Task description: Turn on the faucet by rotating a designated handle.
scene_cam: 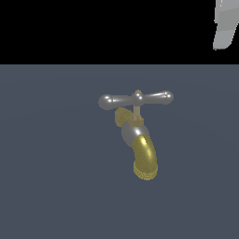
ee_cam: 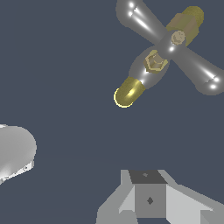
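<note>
The faucet [scene_cam: 135, 133] stands in the middle of the exterior view, with a rounded silver-grey body, a brass side fitting and a curved brass-yellow spout [scene_cam: 144, 158] pointing down. The handle [scene_cam: 136, 99] is a shiny silver crossbar with knob ends on a thin brass stem, and it lies level. The wrist view shows the handle [ee_cam: 168, 46] from above, with the spout tip [ee_cam: 127, 94] beside it. My gripper [ee_cam: 150, 197] is well short of the faucet. Its fingers look pressed together into one block, holding nothing. A grey part of my arm [scene_cam: 225, 25] shows high at the exterior view's right.
The faucet floats over a plain dark blue-grey floor [scene_cam: 56, 186]. A pale grey rounded shape [ee_cam: 13, 151] shows at the edge of the wrist view, and I cannot tell what it is.
</note>
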`<state>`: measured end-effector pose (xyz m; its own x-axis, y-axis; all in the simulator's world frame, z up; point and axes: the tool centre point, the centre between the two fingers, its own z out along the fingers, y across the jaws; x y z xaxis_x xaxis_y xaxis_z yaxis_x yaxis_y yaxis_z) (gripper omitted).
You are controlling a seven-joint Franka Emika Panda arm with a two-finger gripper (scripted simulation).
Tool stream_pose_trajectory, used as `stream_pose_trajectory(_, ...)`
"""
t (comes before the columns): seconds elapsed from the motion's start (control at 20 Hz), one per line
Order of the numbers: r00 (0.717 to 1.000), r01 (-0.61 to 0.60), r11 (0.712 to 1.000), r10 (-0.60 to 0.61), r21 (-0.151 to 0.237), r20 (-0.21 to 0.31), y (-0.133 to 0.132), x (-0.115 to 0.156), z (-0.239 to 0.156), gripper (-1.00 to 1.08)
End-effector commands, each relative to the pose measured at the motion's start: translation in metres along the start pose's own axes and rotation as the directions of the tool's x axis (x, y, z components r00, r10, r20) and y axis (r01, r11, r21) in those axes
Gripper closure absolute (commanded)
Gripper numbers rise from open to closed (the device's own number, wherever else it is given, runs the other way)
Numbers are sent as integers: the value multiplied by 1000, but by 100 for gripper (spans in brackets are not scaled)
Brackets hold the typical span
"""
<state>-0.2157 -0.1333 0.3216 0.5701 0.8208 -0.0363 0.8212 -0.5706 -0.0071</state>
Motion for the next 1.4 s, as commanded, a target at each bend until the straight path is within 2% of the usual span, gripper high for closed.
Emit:
stream_pose_trajectory(0.0,998,60,998,-60,-3,-1,9,0,9,108)
stream_pose_trajectory(0.3,980,198,980,-198,-8,-4,29,1,29,108)
stream_pose_trajectory(0.6,945,326,945,-326,-13,-5,48,6,49,108)
stream_pose_trajectory(0.95,888,459,888,-460,-19,-7,69,14,70,108)
stream_pose_trajectory(1.35,810,586,810,-587,-25,-9,88,26,91,108)
